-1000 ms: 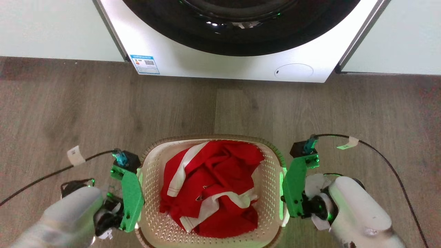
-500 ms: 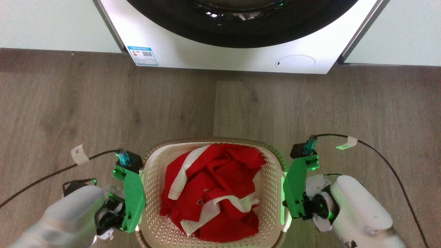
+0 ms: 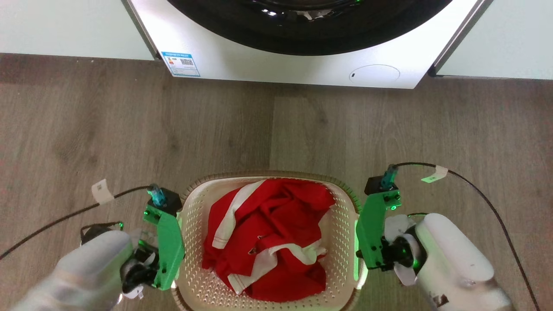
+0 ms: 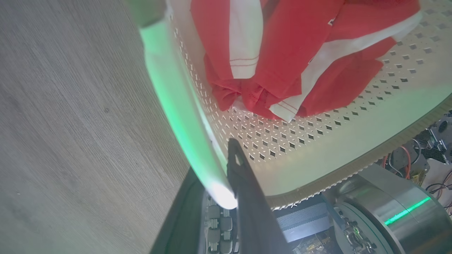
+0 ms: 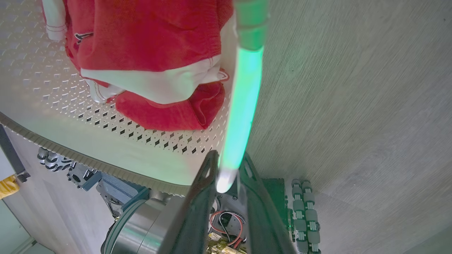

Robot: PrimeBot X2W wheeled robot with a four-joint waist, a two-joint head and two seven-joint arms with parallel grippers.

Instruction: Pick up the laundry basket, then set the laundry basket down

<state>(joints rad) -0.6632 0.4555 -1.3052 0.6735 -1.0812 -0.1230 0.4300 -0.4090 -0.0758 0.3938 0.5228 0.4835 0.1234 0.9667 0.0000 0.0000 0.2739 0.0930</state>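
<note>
1. The cream-white perforated plastic laundry basket point(image 3: 193, 216), rounded-rectangular with a brown woven-look rim, sits at the near edge of the grey wood-look floor point(image 3: 86, 129), midway between the 2 arms and well apart from the white front-loading washing machine point(image 3: 281, 69) at the far edge.
2. Whether the basket's underside touches the floor cannot be told.
3. A crumpled red garment with white stripes point(image 3: 268, 237) lies inside the basket, reaching close to the far rim.
4. The left gripper point(image 4: 217, 165) is clamped on the basket's white left handle point(image 4: 176, 95), which glows green: 1 dark finger presses its inner face, the other lies under its outer face.
5. The right gripper point(image 5: 229, 158) is likewise closed on the white right handle point(image 5: 243, 95), with 1 dark finger on each side of the green-lit bar.
6. In the head view, a bright green plastic bracket point(image 3: 170, 248) at each wrist stands just beside the basket's side walls.
7. A black cable with a white tag point(image 3: 101, 192) trails from each wrist across the floor towards the side edges.
8. A small blue-bordered label point(image 3: 180, 64) is stuck on the machine's lower left front.
</note>
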